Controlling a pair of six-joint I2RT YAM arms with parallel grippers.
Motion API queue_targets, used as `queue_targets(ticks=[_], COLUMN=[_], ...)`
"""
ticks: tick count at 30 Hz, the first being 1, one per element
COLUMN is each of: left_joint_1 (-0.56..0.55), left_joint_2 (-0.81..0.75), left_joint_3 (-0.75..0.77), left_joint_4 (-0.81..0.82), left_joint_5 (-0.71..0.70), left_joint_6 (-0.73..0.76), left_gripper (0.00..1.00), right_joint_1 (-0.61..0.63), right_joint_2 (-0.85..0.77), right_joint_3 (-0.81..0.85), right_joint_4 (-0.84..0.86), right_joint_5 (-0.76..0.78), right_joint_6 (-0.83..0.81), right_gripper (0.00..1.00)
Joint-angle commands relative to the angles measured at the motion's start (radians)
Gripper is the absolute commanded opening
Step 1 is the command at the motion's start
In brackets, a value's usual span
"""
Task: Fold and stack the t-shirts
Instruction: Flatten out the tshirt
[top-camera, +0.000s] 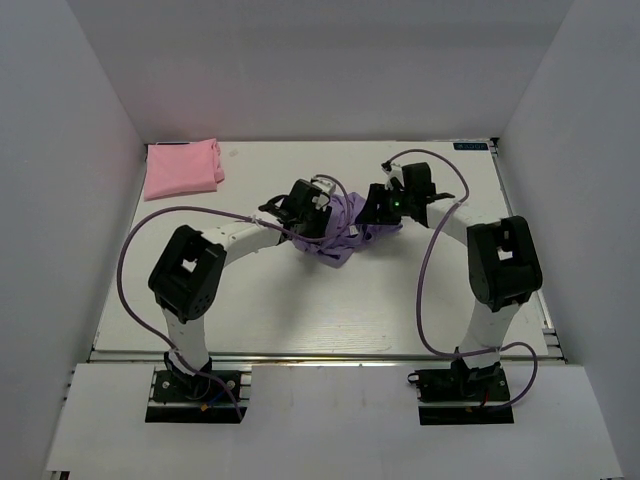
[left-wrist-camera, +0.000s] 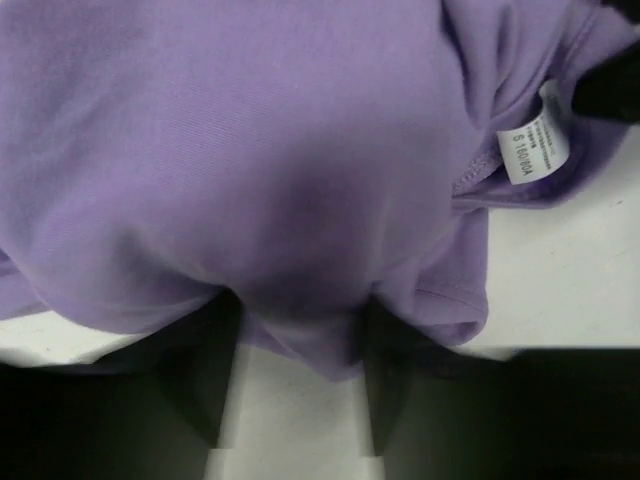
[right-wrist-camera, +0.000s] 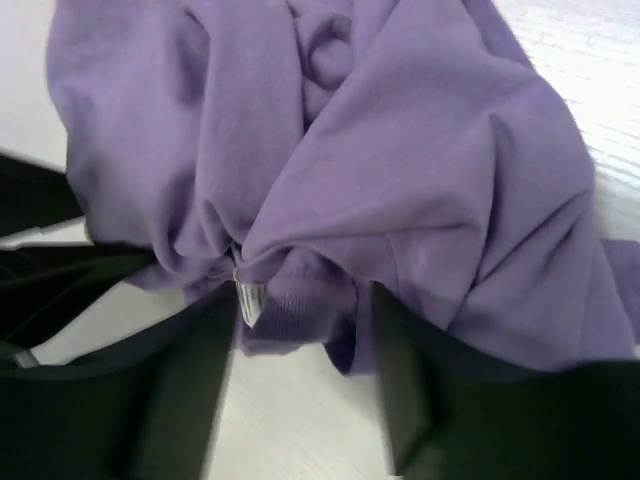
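Left pincer (left-wrist-camera: 300, 315) and right pincer (right-wrist-camera: 305, 300) each straddle bunched folds of the limp, light lavender t-shirt (top-camera: 345, 228) heaped centrally on the desk (top-camera: 300, 310), clamping unconfirmable; best grasped at hems or shoulders; pink t-shirt (top-camera: 183, 168) lies folded far-left.

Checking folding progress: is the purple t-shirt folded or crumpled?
Crumpled. The purple t-shirt lies in a bunched heap, with creases running in every direction and no flat, squared edges.

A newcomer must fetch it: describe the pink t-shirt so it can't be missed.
On the white table, look to the far left corner. The pink t-shirt lies flat there, alone. The only other garment, the lavender t-shirt, sits crumpled mid-table.
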Motion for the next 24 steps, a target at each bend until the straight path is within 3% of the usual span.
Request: queue_targets(ticks=[1,2,3,4,5,13,20,21,24], left_joint_1=[-0.005,-0.005,-0.005,-0.005,-0.005,-0.005,0.006,0.006,0.015], left_joint_2=[-0.009,-0.009,-0.009,-0.009,-0.021,-0.349,-0.527,-0.548,-0.564], left_joint_3=[0.044,0.053,0.053,0.053,0.053,-0.021,-0.010,-0.010,0.038], left_joint_4=[-0.003,-0.003,-0.012,-0.012,-0.012,0.093,0.093,0.063,0.014], left_joint_5=[-0.012,-0.011,-0.011,-0.011,-0.011,-0.123,-0.313,-0.373,-0.510], left_joint_6=[0.002,0.002,0.002,0.002,-0.008,-0.007,0.027,0.036,0.056], left_gripper=[0.46,0.36,0.26,0.16,0.00,0.00,0.00,0.00,0.00], right_joint_1=[0.015,0.022,0.023,0.025,0.028,0.017,0.006,0.000,-0.012], right_joint_2=[0.039,0.047,0.057,0.059,0.045,-0.216,-0.442,-0.458,-0.531], right_joint_3=[0.084,0.087,0.093,0.095,0.080,0.001,0.003,0.004,0.023], right_joint_4=[0.005,0.002,-0.001,-0.007,-0.006,0.069,-0.015,-0.032,-0.075], right_joint_5=[0.015,0.016,0.008,0.008,0.013,0.125,0.471,0.595,0.764], right_joint_6=[0.015,0.012,0.015,0.015,0.020,0.016,0.002,-0.003,-0.020], right_gripper=[0.55,0.41,0.04,0.00,0.00,0.00,0.00,0.00,0.00])
